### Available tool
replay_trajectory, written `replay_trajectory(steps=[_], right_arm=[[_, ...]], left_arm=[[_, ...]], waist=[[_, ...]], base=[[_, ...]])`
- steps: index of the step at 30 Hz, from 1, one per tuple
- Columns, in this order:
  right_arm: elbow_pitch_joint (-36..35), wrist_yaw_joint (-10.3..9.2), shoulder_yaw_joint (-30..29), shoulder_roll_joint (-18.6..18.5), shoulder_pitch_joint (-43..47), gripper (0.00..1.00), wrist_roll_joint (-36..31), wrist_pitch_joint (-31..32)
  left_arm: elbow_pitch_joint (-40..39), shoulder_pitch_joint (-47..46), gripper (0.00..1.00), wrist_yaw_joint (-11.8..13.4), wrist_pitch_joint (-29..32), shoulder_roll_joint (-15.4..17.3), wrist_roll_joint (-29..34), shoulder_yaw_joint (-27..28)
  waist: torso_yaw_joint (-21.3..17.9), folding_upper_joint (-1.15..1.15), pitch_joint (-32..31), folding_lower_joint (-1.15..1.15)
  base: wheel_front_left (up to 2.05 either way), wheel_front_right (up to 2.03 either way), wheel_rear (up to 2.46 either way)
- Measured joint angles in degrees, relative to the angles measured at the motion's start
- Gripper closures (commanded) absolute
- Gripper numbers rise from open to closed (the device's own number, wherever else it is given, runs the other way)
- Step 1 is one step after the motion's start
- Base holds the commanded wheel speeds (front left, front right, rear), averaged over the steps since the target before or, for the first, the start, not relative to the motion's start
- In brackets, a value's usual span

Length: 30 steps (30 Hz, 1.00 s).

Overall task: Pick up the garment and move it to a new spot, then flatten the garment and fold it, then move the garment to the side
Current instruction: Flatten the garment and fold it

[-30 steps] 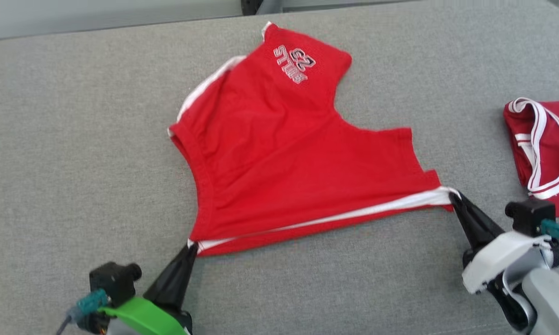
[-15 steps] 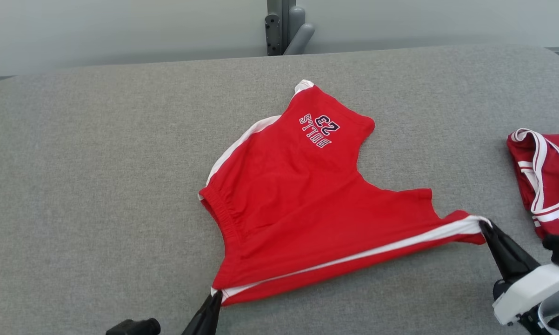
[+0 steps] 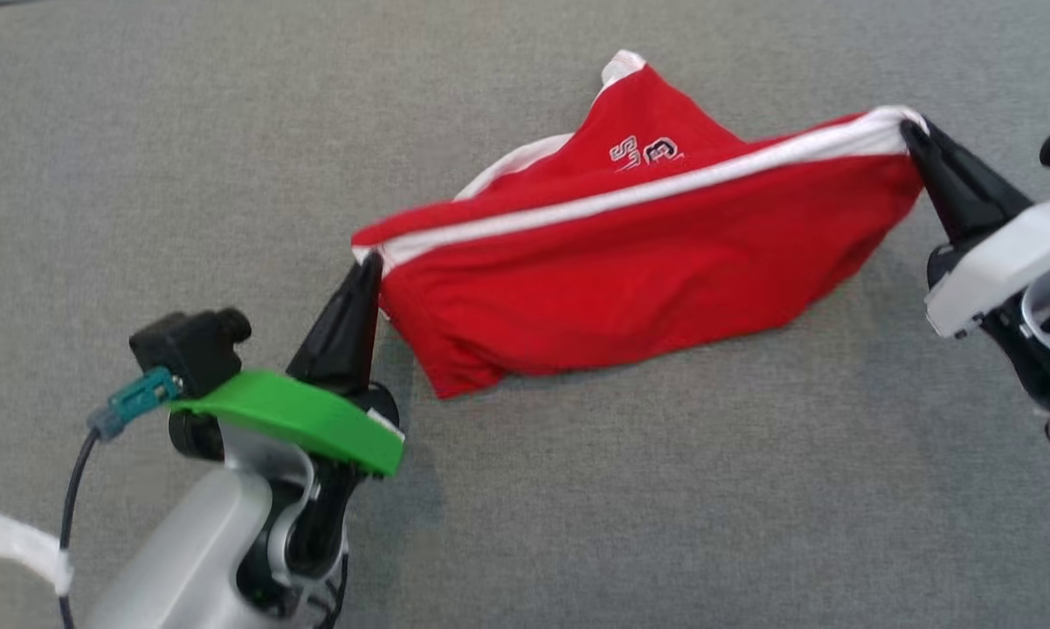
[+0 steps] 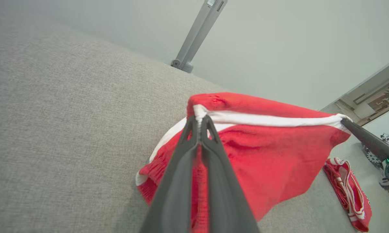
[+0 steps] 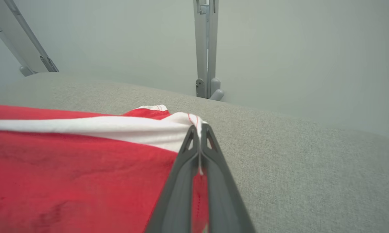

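The garment (image 3: 630, 262) is a pair of red shorts with a white side stripe and a small dark logo. It hangs stretched between both grippers above the grey table (image 3: 184, 157), its lower part drooping and its far part resting on the cloth surface. My left gripper (image 3: 369, 260) is shut on the near-left corner of the white stripe, seen close up in the left wrist view (image 4: 200, 119). My right gripper (image 3: 909, 129) is shut on the stripe's right end, also pinched in the right wrist view (image 5: 198, 127). The garment (image 5: 68, 161) spreads left of those fingers.
A second red garment with white trim (image 4: 348, 191) lies crumpled on the table to the right, in the left wrist view. Grey metal posts (image 5: 205, 48) stand behind the table's far edge against a pale wall.
Both grippers have lifted the striped edge up off the table and carried it away from me, so the shorts fold over themselves. The head camera has tilted down as well.
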Motion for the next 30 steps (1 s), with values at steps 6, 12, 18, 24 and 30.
replay_trajectory(steps=[6,12,18,24,30], right_arm=[[8.33,-0.01,4.74,0.57,-15.34,1.00,-1.55,2.94],[17.30,-0.01,9.22,2.60,-24.36,1.00,-1.97,2.64],[23.88,-0.02,12.48,3.02,-29.24,1.00,-1.86,1.25],[27.10,-0.02,14.86,2.91,-31.24,0.05,-1.30,-0.43],[27.40,-0.02,17.51,1.71,-32.47,0.00,0.09,-3.22]], left_arm=[[9.21,-11.27,1.00,-0.21,2.27,-4.50,0.49,-0.16],[17.49,-15.98,1.00,-1.11,2.45,-7.51,1.44,-1.54],[22.28,-18.27,1.00,-2.10,1.82,-10.02,1.92,-2.50],[24.17,-19.14,1.00,-2.78,1.30,-10.56,1.94,-2.70],[23.80,-18.96,0.00,-2.70,0.19,-9.85,2.47,-2.72]], waist=[[4.18,0.00,5.83,0.00],[8.20,0.00,9.19,0.00],[10.93,0.00,11.33,0.00],[12.01,0.00,12.43,0.00],[11.51,0.00,12.16,0.00]], base=[[0.00,0.00,0.00],[0.00,0.00,0.00],[0.00,0.00,0.00],[0.00,0.00,0.00],[0.00,0.00,0.00]])
